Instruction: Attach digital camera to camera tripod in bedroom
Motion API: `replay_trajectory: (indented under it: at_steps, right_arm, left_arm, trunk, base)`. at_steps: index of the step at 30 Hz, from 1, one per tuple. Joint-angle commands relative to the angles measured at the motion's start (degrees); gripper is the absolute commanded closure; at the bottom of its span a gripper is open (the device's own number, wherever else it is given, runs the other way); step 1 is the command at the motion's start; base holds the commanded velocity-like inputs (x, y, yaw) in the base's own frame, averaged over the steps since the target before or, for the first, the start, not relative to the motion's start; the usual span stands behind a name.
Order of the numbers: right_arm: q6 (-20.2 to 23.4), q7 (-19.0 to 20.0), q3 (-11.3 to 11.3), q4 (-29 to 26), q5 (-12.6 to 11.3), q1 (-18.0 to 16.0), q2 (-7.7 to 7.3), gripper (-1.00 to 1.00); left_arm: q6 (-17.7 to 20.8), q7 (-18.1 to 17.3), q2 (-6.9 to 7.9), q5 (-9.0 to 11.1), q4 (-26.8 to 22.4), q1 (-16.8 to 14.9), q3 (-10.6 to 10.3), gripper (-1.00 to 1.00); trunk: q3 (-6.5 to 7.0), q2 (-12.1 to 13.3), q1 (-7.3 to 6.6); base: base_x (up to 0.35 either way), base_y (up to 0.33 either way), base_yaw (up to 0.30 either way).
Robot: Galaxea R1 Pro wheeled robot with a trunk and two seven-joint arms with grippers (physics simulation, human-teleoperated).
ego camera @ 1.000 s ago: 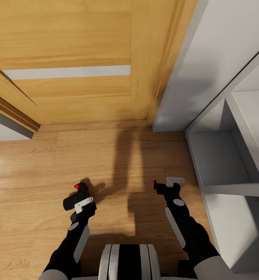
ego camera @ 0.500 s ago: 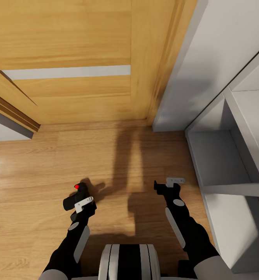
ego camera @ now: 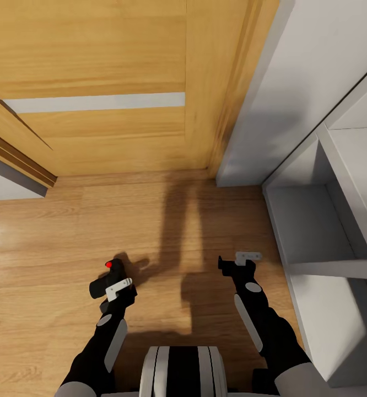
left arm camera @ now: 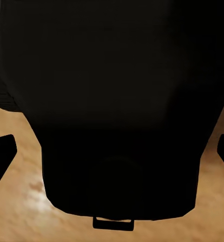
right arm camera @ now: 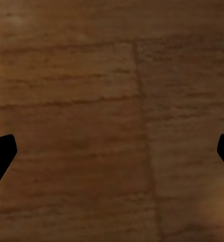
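Left tool (ego camera: 113, 285) clamped on digital camera (ego camera: 107, 277), red dot up. Right tool (ego camera: 239, 259) spread wide, holding nothing, over wood floor (ego camera: 51, 231).

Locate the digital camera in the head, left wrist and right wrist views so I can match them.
Head view: digital camera lower left, red dot up, held at the left gripper.
Left wrist view: digital camera close up as a large black mass between the jaws.
Right wrist view: not in it.
Shared landmark: the wood floor.

The light wood plank floor (ego camera: 51, 231) shows a glossy sheen. The small black digital camera (ego camera: 107, 278) looks matt plastic, and the white shelf unit (ego camera: 338, 231) smooth matt.
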Motion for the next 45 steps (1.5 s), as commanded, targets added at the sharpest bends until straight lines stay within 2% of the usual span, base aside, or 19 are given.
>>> replay_trajectory:
  at_steps: [1,6,12,24,26,28,29,34,42,45]
  right_arm:
    - [0.2,-0.5,0.1,-0.1,-0.6,0.0,-0.03,-1.00]
    - [0.2,-0.5,0.1,-0.1,-0.6,0.0,-0.03,-1.00]
    - [0.2,-0.5,0.1,-0.1,-0.6,0.0,-0.03,-1.00]
    - [0.1,-0.5,0.1,-0.1,-0.7,0.0,-0.03,-1.00]
    - [0.1,-0.6,0.1,-0.1,-0.7,0.0,0.00,-1.00]
    - [0.0,-0.6,0.1,-0.1,-0.7,0.0,0.03,-1.00]
    - [-0.5,-0.6,0.1,-0.1,-0.6,0.0,0.02,-1.00]
    - [-0.9,-0.5,0.1,-0.1,-0.7,0.0,-0.01,-1.00]
    - [-1.0,-0.5,0.1,-0.1,-0.7,0.0,-0.01,-1.00]
    - [-1.1,-0.4,0.1,-0.1,-0.7,0.0,0.01,-1.00]
  left_arm:
    - [0.2,0.1,-0.03,0.4,-0.1,0.0,0.1,1.00]
    - [0.1,0.1,-0.03,0.4,-0.1,0.0,0.0,1.00]
    - [-2.3,0.1,-0.04,0.4,0.1,0.0,0.0,1.00]
    - [-2.7,0.2,-0.21,0.4,-0.6,0.0,-0.2,1.00]
    - [-2.5,0.6,-0.23,0.3,-3.1,0.0,-1.6,1.00]
    - [-1.9,0.9,-0.17,0.2,-8.3,0.0,-4.1,1.00]
    - [0.9,1.3,-0.19,0.2,-14.6,0.0,-7.2,1.00]
    - [6.6,3.2,-0.25,0.2,-19.8,0.0,-9.9,1.00]
    - [9.3,9.9,-0.47,0.5,-23.4,0.0,-10.8,1.00]
    - [9.6,11.6,-0.60,0.7,-23.7,0.0,-13.8,1.00]
  trunk:
    - [-0.03,0.0,-0.01]
    - [-0.03,0.0,-0.01]
    - [-0.03,0.0,-0.01]
    - [-0.03,0.0,-0.01]
    - [-0.03,0.0,-0.01]
    - [-0.03,0.0,-0.01]
    - [-0.03,0.0,-0.01]
    - [-0.03,0.0,-0.01]
    - [-0.03,0.0,-0.01]
    - [-0.03,0.0,-0.01]
  base:
    - [0.000,0.000,0.000]
    - [0.000,0.000,0.000]
    - [0.000,0.000,0.000]
    - [0.000,0.000,0.000]
    - [0.000,0.000,0.000]
    - [0.000,0.000,0.000]
    - [0.000,0.000,0.000]
    - [0.000,0.000,0.000]
    - [0.000,0.000,0.000]
    - [0.000,0.000,0.000]
